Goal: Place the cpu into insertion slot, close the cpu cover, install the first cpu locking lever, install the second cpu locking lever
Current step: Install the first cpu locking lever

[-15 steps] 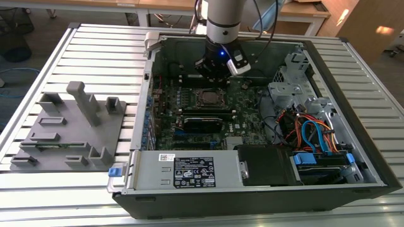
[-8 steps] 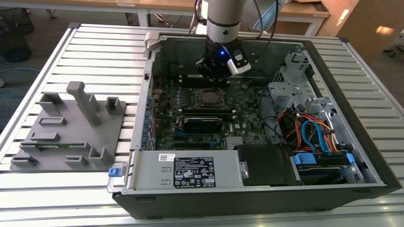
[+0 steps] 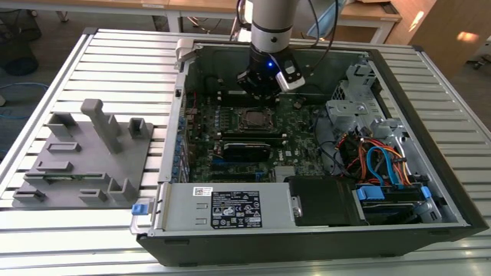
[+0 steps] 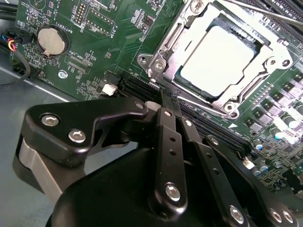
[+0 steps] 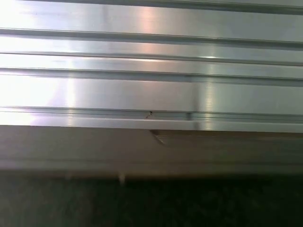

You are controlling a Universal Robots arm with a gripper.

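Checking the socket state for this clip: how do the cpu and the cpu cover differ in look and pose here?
In the second wrist view the cpu is a solid, pale, plain square plate lying flat in the socket; the cpu cover is an open silver frame with a square window, closed down around the chip's edges. The cpu is smaller and sits inside the cover's window. Both are metallic and square.

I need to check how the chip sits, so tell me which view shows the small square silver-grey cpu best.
The second wrist view: the small square silver-grey cpu lies large and unobstructed in its silver-rimmed socket, framed by the thin metal cover. The exterior view shows it as a small square on the green motherboard, just below the arm's pincer. The first wrist view faces ribbed aluminium slats.
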